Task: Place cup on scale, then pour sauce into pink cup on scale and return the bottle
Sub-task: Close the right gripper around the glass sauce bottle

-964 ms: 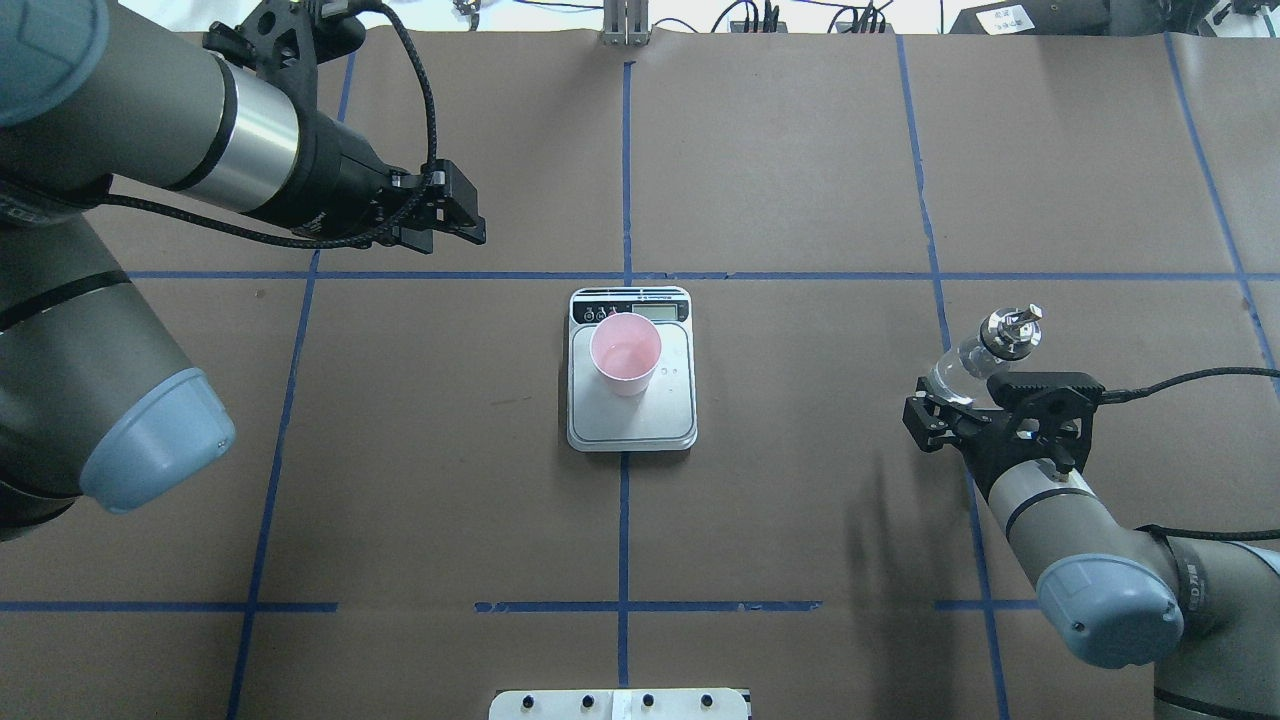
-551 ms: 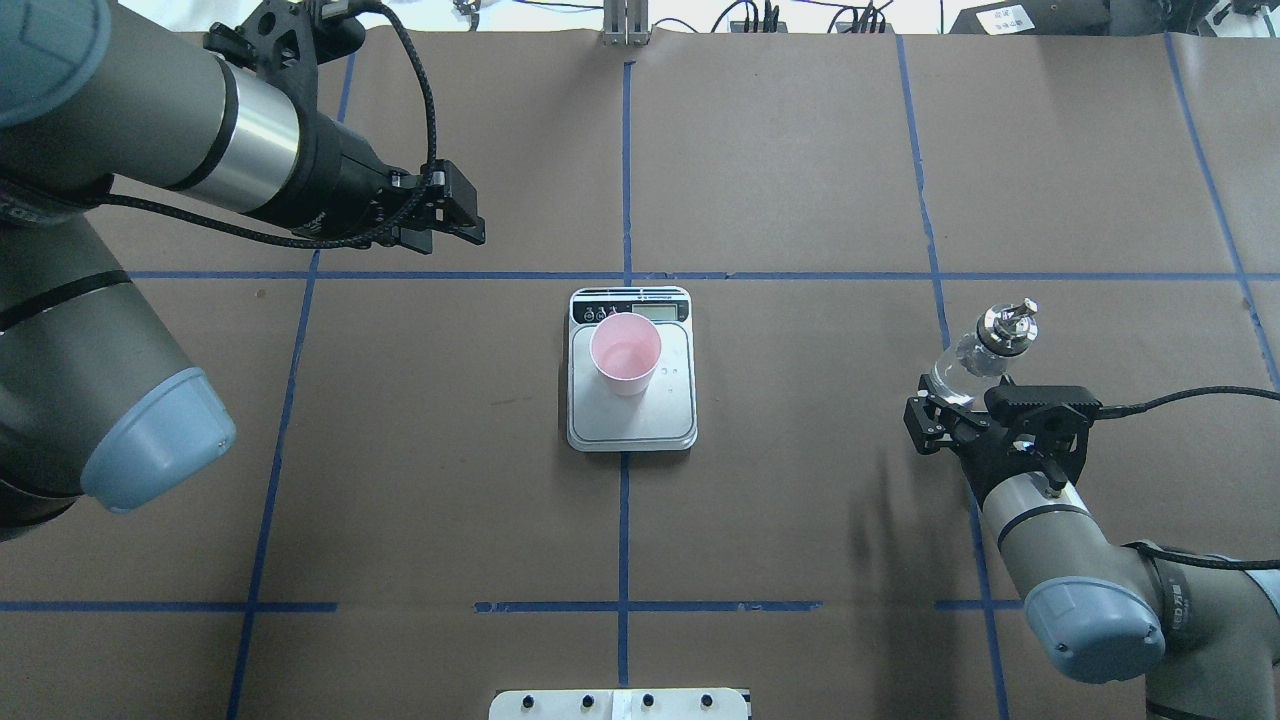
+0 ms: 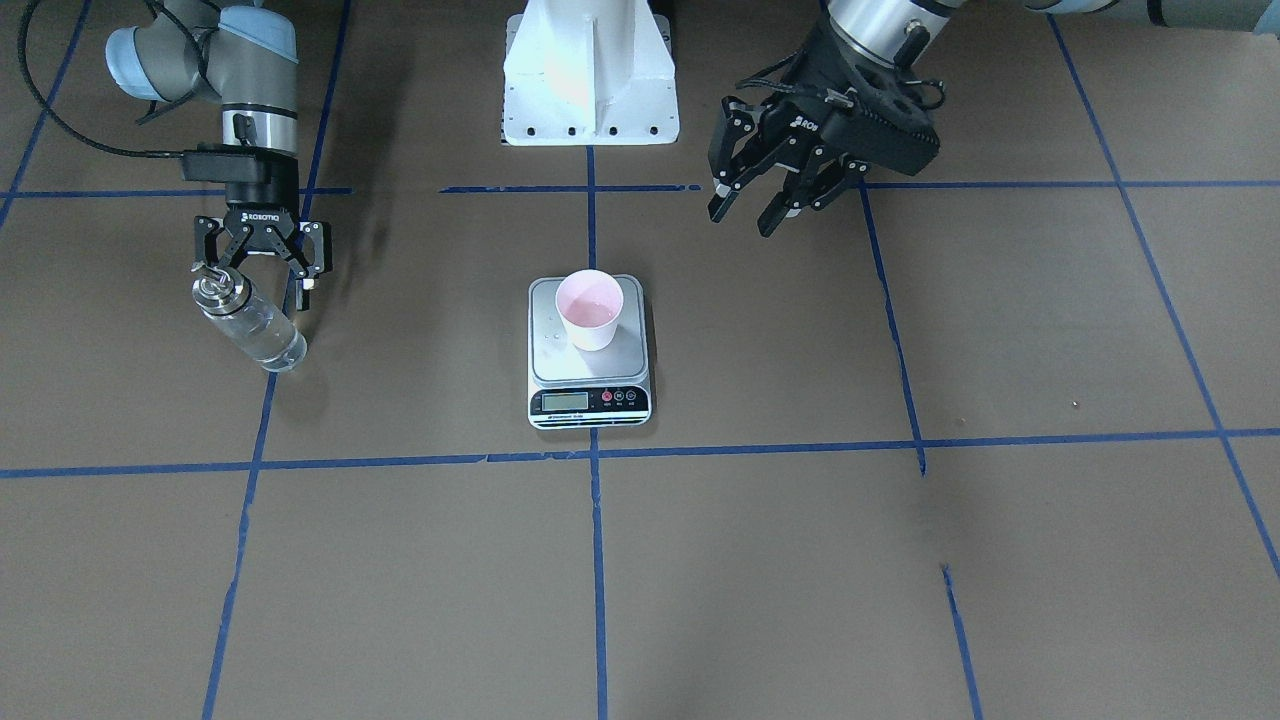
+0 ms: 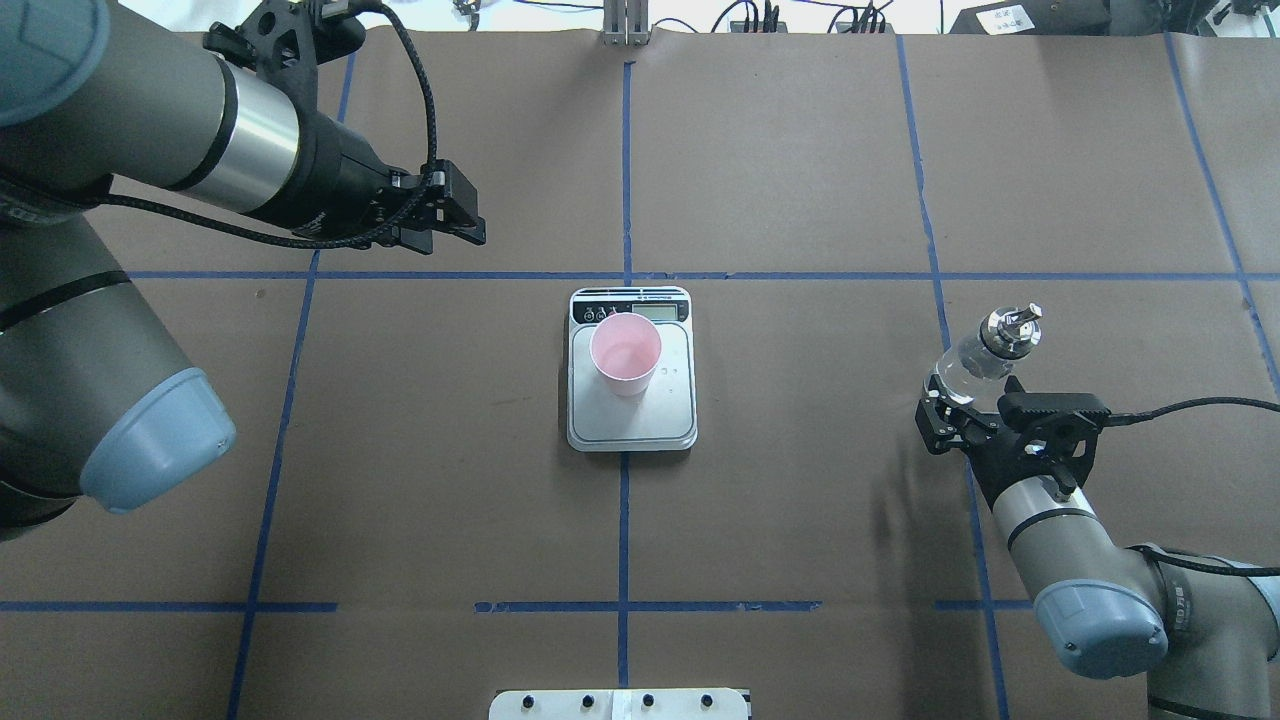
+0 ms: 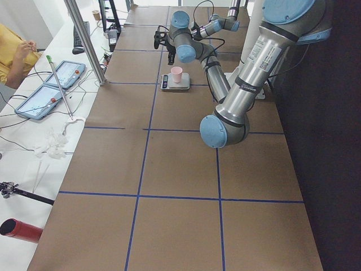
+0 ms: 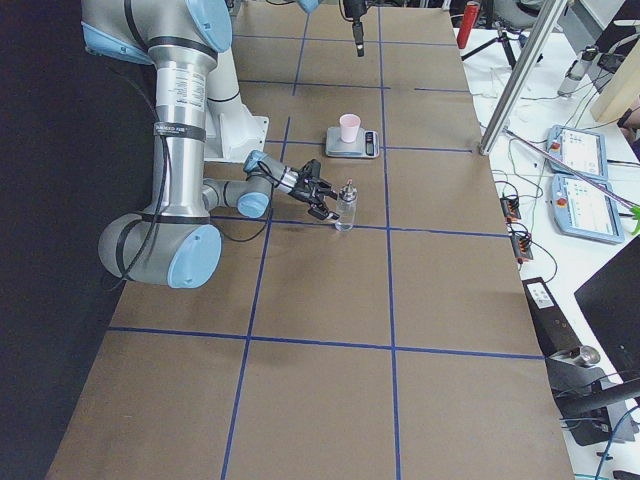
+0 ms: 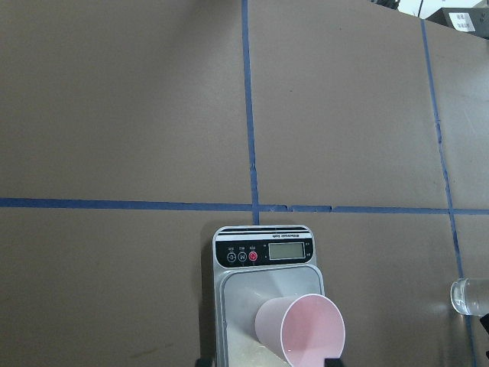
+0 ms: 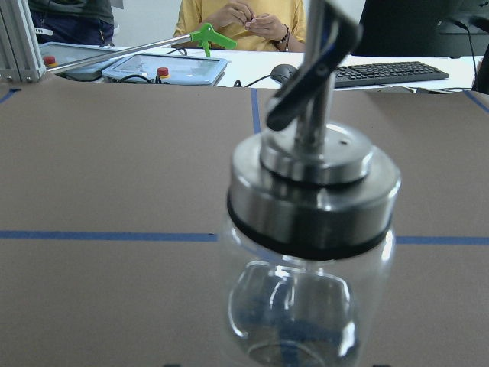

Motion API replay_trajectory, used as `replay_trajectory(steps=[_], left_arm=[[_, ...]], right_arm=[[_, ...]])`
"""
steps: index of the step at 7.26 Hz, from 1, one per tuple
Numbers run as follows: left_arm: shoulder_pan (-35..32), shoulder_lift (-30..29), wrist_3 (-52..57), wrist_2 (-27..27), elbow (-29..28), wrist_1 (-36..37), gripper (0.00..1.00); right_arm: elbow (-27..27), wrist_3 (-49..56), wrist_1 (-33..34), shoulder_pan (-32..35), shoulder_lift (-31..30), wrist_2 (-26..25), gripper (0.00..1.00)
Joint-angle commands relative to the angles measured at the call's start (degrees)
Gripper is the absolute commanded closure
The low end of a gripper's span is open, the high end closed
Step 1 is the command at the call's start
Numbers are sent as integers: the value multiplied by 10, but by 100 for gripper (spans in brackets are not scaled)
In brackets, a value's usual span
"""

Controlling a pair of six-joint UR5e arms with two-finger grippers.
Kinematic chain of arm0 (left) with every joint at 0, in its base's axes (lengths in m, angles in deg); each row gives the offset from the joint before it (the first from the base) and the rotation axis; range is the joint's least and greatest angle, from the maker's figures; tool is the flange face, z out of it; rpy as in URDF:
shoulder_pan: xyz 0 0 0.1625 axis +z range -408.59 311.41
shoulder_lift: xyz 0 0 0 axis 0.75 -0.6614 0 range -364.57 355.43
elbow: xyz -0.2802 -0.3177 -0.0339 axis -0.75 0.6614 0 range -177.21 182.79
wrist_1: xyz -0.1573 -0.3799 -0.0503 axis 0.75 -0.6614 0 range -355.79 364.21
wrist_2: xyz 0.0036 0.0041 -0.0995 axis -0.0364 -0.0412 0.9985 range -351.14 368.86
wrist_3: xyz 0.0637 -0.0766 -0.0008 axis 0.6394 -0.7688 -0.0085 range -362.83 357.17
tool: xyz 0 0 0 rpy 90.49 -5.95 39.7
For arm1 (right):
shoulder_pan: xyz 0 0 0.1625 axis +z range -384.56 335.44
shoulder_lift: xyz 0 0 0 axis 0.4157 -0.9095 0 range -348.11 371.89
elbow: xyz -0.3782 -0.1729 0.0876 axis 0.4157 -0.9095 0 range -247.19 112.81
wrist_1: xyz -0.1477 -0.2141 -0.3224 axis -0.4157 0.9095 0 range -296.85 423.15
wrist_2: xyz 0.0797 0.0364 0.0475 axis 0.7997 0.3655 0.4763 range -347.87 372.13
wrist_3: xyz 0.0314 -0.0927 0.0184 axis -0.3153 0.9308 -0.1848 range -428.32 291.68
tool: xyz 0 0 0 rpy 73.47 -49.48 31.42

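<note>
The right hand [image 3: 255, 275] has moved down a little. Its fingers are spread, just behind one round, clear glass bottle [image 3: 255, 335] with a shiny metal cap, standing on the brown surface [image 3: 900, 560]. One smooth pink cup [image 3: 590, 312] sits on one flat silver scale [image 3: 588, 401]. The left hand [image 3: 742, 222] is spread too.

Seen from overhead, the cup [image 4: 625, 355] on the scale [image 4: 640, 425] is the one obstacle mid-bench [image 4: 800, 520]. From it, the left gripper [image 3: 742, 220] hangs at 10 o'clock, fingers spread. The bottle [image 4: 965, 365] stands at 3 o'clock, well apart, with the right gripper [image 3: 256, 272] just beside it. Bare bench runs toward 12, 6 and 8 o'clock.
</note>
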Motion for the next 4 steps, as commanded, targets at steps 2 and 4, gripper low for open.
replay_trajectory(steps=[2,4], left_arm=[[0,0,0,0,1,0,42],[0,0,0,0,1,0,42]], right_arm=[[-39,7,-51,0,7,-44,16],[-45,18,-52,-2,7,-52,16]])
